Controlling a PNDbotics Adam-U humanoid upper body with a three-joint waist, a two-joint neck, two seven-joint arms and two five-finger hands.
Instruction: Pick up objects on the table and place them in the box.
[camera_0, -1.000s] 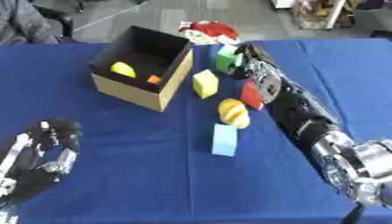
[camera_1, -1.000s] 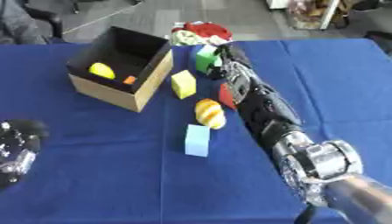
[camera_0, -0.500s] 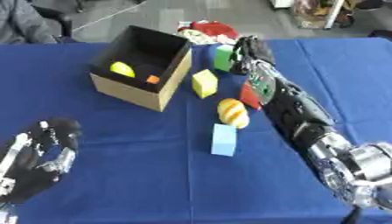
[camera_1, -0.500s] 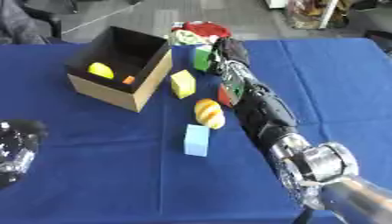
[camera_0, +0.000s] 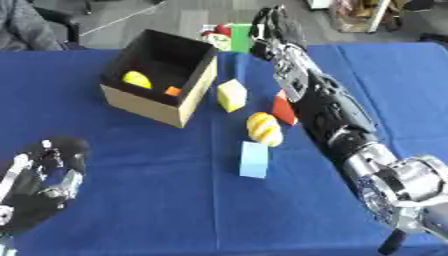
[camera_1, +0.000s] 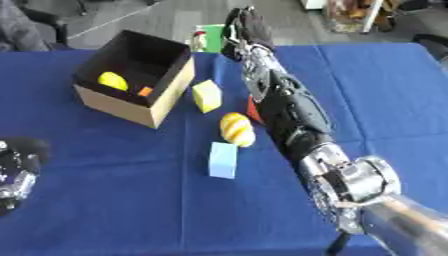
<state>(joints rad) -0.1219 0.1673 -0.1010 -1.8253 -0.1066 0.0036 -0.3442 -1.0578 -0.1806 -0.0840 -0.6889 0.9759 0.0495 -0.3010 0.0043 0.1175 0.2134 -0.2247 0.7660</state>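
An open cardboard box (camera_0: 194, 100) stands at the left; inside lie a yellow piece (camera_0: 136, 79) and a small orange piece (camera_0: 173, 91). My right hand (camera_0: 276, 26) is raised at the far middle, its fingers curled on a green block (camera_0: 238, 38) held above the table. On the blue cloth lie a pale yellow block (camera_0: 231, 95), a yellow-orange striped fruit (camera_0: 262, 128) and a light blue block (camera_0: 254, 159). A red block (camera_0: 281, 108) is partly hidden by my right forearm. My left hand (camera_0: 39, 182) hovers open at the lower left.
A red and white object (camera_0: 213, 32) sits at the far table edge behind the green block. My right arm (camera_0: 337, 120) stretches diagonally across the right half of the blue table (camera_0: 131, 210). Bare cloth shows in front of the blocks.
My right hand has lifted the green block off the cloth and carried it up and slightly left, toward the far edge. The other objects and my left hand stayed put.
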